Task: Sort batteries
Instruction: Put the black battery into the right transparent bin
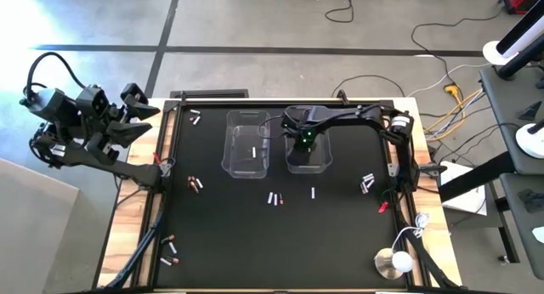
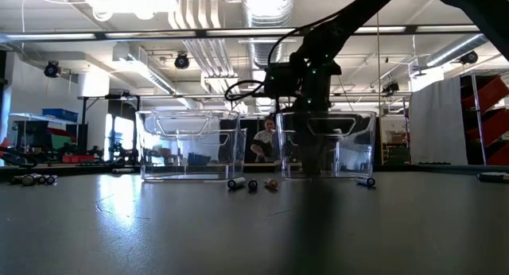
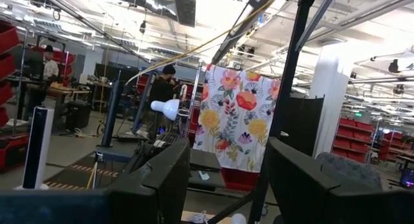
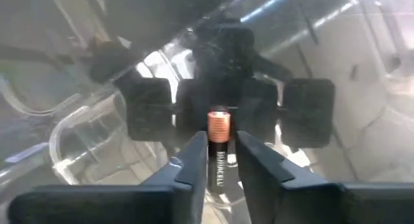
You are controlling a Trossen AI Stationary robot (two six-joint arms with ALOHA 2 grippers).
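Two clear plastic bins stand on the black mat, the left bin (image 1: pixel 246 149) (image 2: pixel 189 144) and the right bin (image 1: pixel 308 154) (image 2: pixel 326 144). My right gripper (image 1: pixel 306 141) (image 4: pixel 222 137) points down into the right bin, open by a narrow gap, with a dark battery (image 4: pixel 218 123) with a copper-red end between its fingers. A silvery-white battery (image 1: pixel 253 151) lies in the left bin. Loose batteries lie on the mat in small groups (image 1: pixel 274 197) (image 1: pixel 367 183) (image 1: pixel 195 183) (image 1: pixel 168 243) (image 2: pixel 236 183). My left gripper (image 1: pixel 140 115) (image 3: pixel 226 185) waits open, raised off the table's left edge. My right gripper has the dark battery's body (image 4: pixel 218 166) between its two fingers, which come from above and lie along it, copper end toward the bin's floor. A thin gap shows beside one finger (image 4: pixel 252 162). Whether the other finger (image 4: pixel 194 162) touches the battery, I cannot tell.
A small red clip (image 1: pixel 382 207) lies near the mat's right edge. A white lamp (image 1: pixel 395 260) and cables sit at the near right corner. More batteries lie at the far left (image 1: pixel 195 117). Open mat spreads before the bins.
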